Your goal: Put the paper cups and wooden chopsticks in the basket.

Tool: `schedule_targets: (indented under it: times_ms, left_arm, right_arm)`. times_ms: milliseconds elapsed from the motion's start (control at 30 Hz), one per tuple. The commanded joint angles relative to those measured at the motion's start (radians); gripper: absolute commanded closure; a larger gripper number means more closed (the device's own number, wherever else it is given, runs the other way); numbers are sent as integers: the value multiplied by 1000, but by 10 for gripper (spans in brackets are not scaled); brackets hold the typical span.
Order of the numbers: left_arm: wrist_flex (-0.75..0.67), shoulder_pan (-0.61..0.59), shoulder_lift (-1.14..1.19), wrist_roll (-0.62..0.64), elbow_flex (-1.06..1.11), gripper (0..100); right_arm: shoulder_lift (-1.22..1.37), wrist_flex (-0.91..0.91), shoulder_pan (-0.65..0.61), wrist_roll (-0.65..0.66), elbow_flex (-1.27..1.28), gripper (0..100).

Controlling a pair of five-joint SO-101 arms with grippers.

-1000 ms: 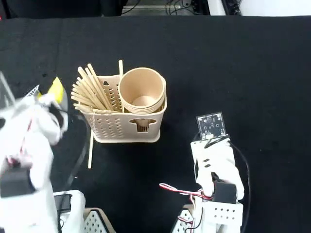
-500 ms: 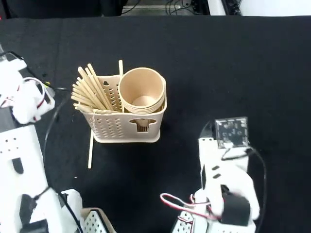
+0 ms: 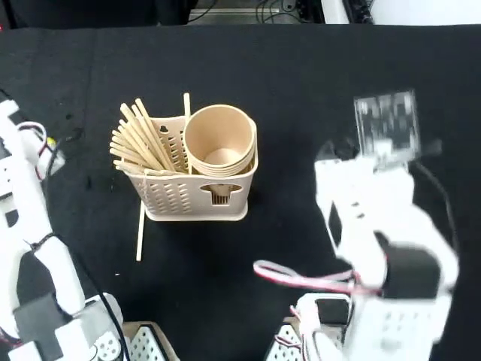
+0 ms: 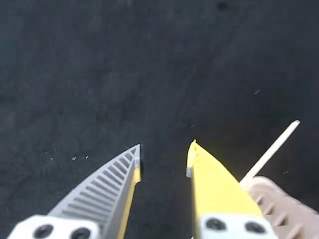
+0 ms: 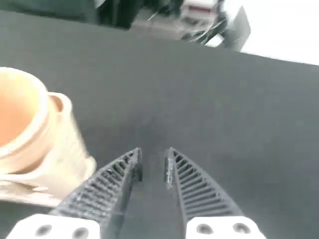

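Observation:
The beige basket [image 3: 194, 192] stands left of centre, holding stacked paper cups [image 3: 219, 139] and a bundle of several wooden chopsticks [image 3: 139, 139]. One chopstick [image 3: 140, 232] lies on the black table against the basket's left side. My left gripper [image 4: 164, 159] hangs open over bare cloth with nothing between its fingers, near a chopstick tip [image 4: 271, 149] and the basket's corner [image 4: 281, 204]. My right gripper [image 5: 153, 164] is raised to the right of the basket [image 5: 62, 159], open by a narrow gap and holding nothing. The cup [image 5: 17, 114] shows beside it.
The left arm [image 3: 22, 195] stands along the table's left edge, and the right arm [image 3: 376, 218] rises at the right. Black cloth [image 3: 316, 75] covers the table. Cables and equipment lie beyond the far edge.
The left arm has swung back towards the left edge. The right arm has lifted. The basket and its contents stayed put.

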Motion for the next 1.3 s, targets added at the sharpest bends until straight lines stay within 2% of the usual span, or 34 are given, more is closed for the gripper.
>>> schedule_targets:
  times_ms: [0,100,200,433,700,900,967,1100,1167,1267]
  left_arm:
    - [-48,-5,37,-25,48,841]
    - [-81,2,71,-23,62,841]
    - [-87,4,100,-21,58,841]
    - [-133,35,175,-23,61,841]
    - [-137,33,184,-21,58,841]
    - [-135,33,184,-26,58,841]
    - [-135,33,184,-26,58,841]
    - [-135,33,184,-28,58,841]
    - [-135,33,184,-28,58,841]
    - [-133,33,184,-28,56,841]
  right_arm:
    - [260,160,-109,-176,-427,860]
    - [449,279,-209,-284,-654,789]
    - [587,282,-281,-341,-759,778]
    - [794,279,-427,-364,-843,776]
    - [1001,279,-338,-354,-779,776]
    - [1173,279,-350,-207,-769,781]
    - [1214,279,-348,-203,-773,819]
    - [1244,279,-348,-149,-774,992]
    - [1233,284,-345,-95,-765,986]
    - [1196,284,-298,-101,-766,988]
